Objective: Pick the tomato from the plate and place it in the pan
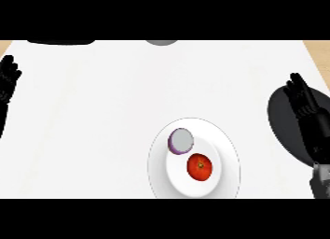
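Observation:
A red tomato point(201, 167) lies on the white plate point(223, 140) at the lower middle of the counter, beside a purple can with a grey top. The dark pan point(286, 122) sits at the right edge, partly hidden by my right hand point(312, 114), which is open with fingers up, over the pan and well right of the plate. My left hand point(3, 91) rests open at the far left edge, fingers up, far from the plate. Neither hand holds anything.
The white counter point(99, 116) fills most of the view. A dark object point(61, 42) and a grey round object point(161, 42) show partly at the far edge. Wooden surface shows at the top corners.

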Robot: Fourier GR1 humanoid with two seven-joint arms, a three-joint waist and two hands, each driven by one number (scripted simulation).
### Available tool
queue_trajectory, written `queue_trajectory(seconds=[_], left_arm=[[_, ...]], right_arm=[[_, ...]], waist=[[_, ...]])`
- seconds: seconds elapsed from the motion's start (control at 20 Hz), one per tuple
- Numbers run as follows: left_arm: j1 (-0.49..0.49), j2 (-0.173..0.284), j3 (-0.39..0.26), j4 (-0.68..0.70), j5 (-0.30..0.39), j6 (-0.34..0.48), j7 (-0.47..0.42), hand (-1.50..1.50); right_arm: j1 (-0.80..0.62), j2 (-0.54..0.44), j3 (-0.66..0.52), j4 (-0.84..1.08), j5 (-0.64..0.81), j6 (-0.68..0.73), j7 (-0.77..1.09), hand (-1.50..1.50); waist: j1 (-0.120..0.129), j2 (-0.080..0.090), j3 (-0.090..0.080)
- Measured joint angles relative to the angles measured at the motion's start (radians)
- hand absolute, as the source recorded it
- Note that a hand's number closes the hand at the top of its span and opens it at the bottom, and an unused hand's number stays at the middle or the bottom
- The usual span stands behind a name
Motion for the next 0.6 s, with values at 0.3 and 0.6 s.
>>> queue_trajectory(seconds=[0.3, 0.6], left_arm=[[0.001, -0.093, -0.015, 0.009, 0.037, 0.019, 0.025, 0.0], [-0.001, -0.18, -0.039, 0.049, 0.067, 0.039, 0.061, 0.0]], right_arm=[[0.0, 0.072, 0.134, 0.075, -0.035, 0.141, -0.085, 1.5], [0.165, 0.098, 0.212, 0.033, 0.204, -0.039, -0.283, -1.5]], waist=[[-0.005, 0.005, 0.025], [-0.048, -0.003, 0.029]])
